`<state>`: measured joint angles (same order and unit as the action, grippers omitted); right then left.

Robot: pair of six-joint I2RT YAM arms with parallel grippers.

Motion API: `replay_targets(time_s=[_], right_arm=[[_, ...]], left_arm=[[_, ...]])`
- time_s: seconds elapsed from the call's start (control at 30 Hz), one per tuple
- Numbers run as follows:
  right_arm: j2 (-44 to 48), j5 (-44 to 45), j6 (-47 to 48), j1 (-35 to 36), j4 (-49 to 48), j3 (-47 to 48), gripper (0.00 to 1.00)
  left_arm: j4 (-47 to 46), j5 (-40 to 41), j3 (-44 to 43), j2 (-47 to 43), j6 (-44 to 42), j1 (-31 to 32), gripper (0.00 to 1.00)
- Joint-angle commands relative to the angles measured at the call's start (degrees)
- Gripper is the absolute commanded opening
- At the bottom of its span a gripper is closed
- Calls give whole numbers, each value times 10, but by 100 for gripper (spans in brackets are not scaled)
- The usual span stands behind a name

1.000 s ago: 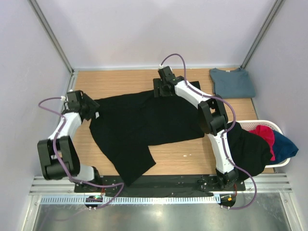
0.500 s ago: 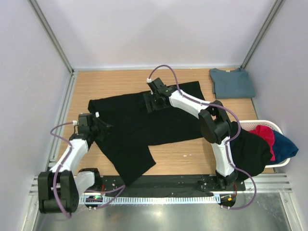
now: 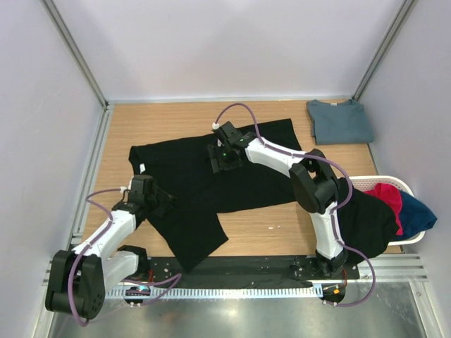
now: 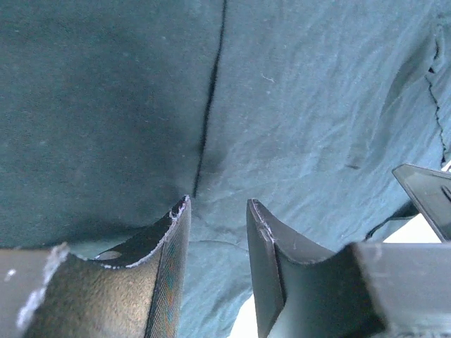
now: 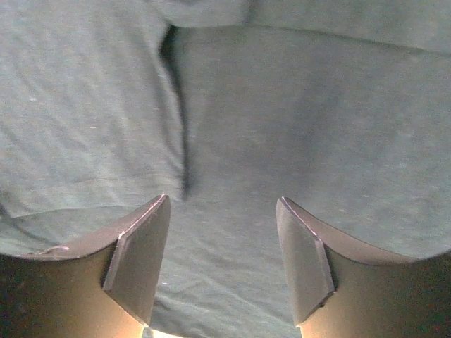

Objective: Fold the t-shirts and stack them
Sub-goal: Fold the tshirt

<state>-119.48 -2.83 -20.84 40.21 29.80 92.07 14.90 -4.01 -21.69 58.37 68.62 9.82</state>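
Your large black cotton t-shirt (image 3: 232,179) lies spread, rumpled, across the middle of the light wooden tabletop (image 3: 162,123). One sleeve reaches toward the upper right and one flap trails to the lower centre of the top view.

Your left gripper (image 3: 161,203) sits low on the shirt's left edge, in the lower left of that view. In its wrist view the left gripper (image 4: 217,208) has its two dark fingers (image 4: 165,267) parted by only a narrow gap, their tips down against the cloth beside a thin crease. You cannot tell there whether any cloth is pinched.

Your right gripper (image 3: 217,160) rests on the shirt just above the centre. In its own view, the right gripper (image 5: 224,204) has its jaws standing wide apart over flat fabric, holding nothing.

A folded slate-blue t-shirt (image 3: 340,121) lies apart in the upper right corner. At the right edge, a white plastic basket (image 3: 387,180) holds a magenta-red shirt (image 3: 384,197) and a blue shirt (image 3: 417,213). Another black shirt (image 3: 363,222) is draped over its near rim.
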Motion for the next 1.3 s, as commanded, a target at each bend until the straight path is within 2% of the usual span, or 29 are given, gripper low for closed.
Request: replay_targets(time_s=[0.0, 0.17, 0.43, 0.77, 0.93, 1.27], right_arm=[[0, -9, -19, 5, -12, 32, 67], [-16, -19, -20, 8, -8, 41, 65], [-41, -34, -17, 15, 14, 69, 56], [-58, -67, 4, 22, 29, 87, 52], [-70, -71, 11, 24, 39, 99, 49], [-68, -69, 13, 25, 43, 101, 38]], left_arm=[[-6, 23, 5, -5, 8, 5, 38], [-7, 32, 17, -12, 8, 5, 38], [-46, 25, 29, -1, 5, 6, 38], [-87, 6, 31, 33, -1, 6, 35], [-87, 7, 27, 31, -2, 7, 29], [-50, 17, 21, -26, 8, 6, 31]])
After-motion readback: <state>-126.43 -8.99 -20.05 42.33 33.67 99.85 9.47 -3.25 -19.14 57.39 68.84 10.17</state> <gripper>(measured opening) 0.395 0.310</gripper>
